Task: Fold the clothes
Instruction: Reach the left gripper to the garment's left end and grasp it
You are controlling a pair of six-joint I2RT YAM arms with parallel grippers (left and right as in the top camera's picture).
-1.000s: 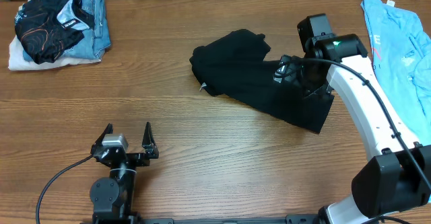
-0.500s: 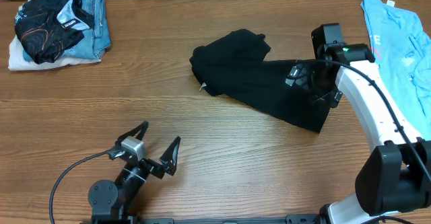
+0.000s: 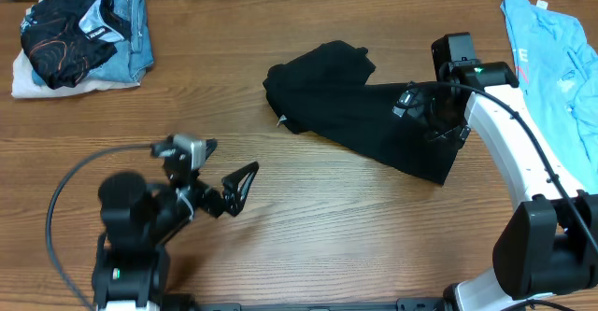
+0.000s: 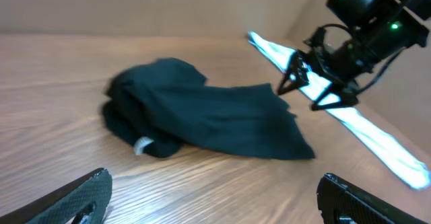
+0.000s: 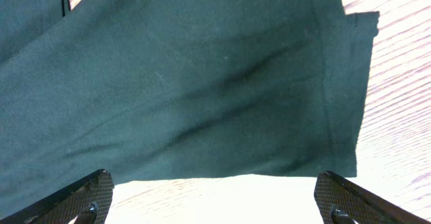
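Since the black T-shirt (image 3: 341, 106) lies in a bunched heap in the middle of the table (image 3: 308, 227), no fold looks done yet, and I think the step in hand is getting hold of it to pull it flat; nearest the robot, the left gripper (image 3: 229, 188) tips toward the shirt with its two fingers spread wide and nothing between them, well apart from the cloth; further out, the shirt is rumpled, with its small white label (image 3: 281, 120) poking out on its left side; the right gripper (image 3: 434, 117) hangs just over the shirt's right end, fingers spread wide too, pinching nothing, with a hemmed edge (image 5: 330, 83) right under it; next, I guess, the right one needs to drop down and pinch that edge, while the left one has to reach across to the bunched end; far off, a light blue T-shirt (image 3: 551, 59) lies at the right side of the table, and a pile of other clothes (image 3: 79, 35) sits in the far left corner.
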